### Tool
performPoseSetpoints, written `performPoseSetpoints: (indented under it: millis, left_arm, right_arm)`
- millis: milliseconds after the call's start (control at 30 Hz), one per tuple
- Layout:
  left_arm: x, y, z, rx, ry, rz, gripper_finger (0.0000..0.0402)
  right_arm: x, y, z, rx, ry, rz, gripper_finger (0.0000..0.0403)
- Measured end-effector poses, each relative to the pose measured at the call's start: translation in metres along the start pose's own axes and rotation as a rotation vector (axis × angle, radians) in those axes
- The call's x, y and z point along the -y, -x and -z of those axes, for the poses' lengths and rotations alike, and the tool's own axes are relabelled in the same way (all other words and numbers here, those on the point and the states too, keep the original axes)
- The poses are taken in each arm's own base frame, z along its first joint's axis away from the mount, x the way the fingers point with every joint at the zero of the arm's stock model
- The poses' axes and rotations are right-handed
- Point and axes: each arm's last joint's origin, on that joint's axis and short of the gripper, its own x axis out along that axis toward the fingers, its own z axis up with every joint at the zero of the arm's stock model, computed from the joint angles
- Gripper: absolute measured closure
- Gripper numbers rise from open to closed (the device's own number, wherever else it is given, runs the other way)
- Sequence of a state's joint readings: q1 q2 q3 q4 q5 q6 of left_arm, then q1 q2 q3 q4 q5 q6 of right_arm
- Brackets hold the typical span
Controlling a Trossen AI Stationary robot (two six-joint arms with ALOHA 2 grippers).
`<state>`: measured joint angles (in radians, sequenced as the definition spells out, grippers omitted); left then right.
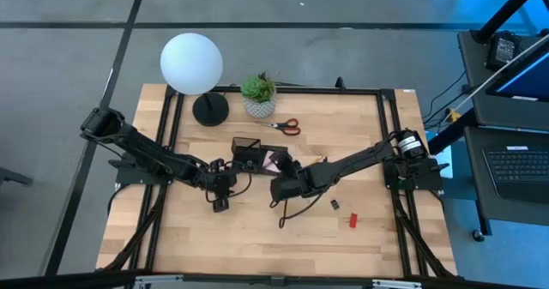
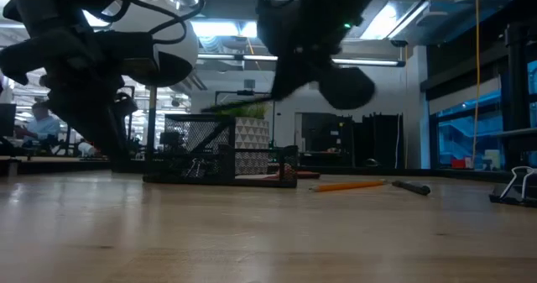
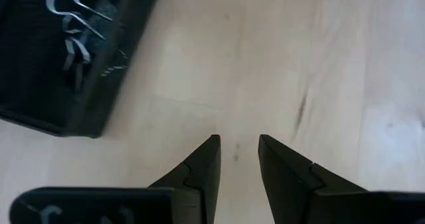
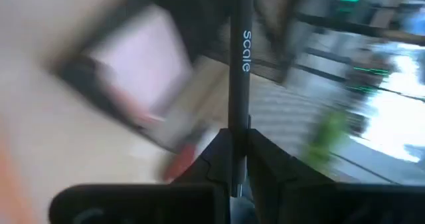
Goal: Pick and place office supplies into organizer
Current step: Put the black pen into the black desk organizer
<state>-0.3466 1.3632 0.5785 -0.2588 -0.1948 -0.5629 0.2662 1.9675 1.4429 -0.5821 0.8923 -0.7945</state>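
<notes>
Near table centre, right gripper [image 4: 238,159] has its fingers clamped on a black pen [image 4: 239,64], pinched near one end so most of the barrel sticks out ahead of the fingers toward the organizer [image 1: 257,154]. Pink sticky-note pad [image 4: 143,68] sits in a compartment just past the pen tip.

Handling: pen looks light, stiff and smooth. A grip this far from the middle probably lets it pivot or slide between the pads, so a hold nearer the barrel's middle would be steadier. Tall mesh section is likely the slot for it.

Left gripper [image 3: 238,164] hangs low over bare wood just beside the organizer wall, fingers a narrow gap apart, holding nothing. Binder clips [image 3: 73,21] already lie in the tray.

Loose on the table: orange pencil [image 2: 348,185], another pen [image 2: 411,187], a clip [image 2: 513,186], red block [image 1: 352,220], red-handled scissors [image 1: 286,126].

Readable text: "scale" printed in white along the pen barrel. Nothing else legible.
</notes>
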Motion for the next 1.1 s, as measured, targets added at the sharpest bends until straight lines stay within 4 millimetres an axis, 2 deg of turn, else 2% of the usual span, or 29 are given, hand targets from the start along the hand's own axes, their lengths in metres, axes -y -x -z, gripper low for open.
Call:
performPoseSetpoints:
  millis: [200,500,700,1100]
  left_arm:
    - [0.0,0.0,0.0,-0.01,0.019,0.016,0.0304]
    - [0.001,0.0,0.003,-0.061,0.017,0.068,0.0304]
    - [0.001,0.0,0.003,-0.061,0.016,0.067,0.0304]
    - [0.001,0.0,0.004,-0.073,0.013,0.057,0.0304]
  right_arm:
    - [0.025,-0.013,0.001,-0.07,0.095,0.177,0.0368]
    - [0.048,-0.042,0.02,-0.146,0.213,0.189,0.0368]
    - [0.043,-0.061,0.022,-0.189,0.321,0.156,0.0368]
    - [0.029,-0.07,0.0,-0.171,0.47,0.191,0.0368]
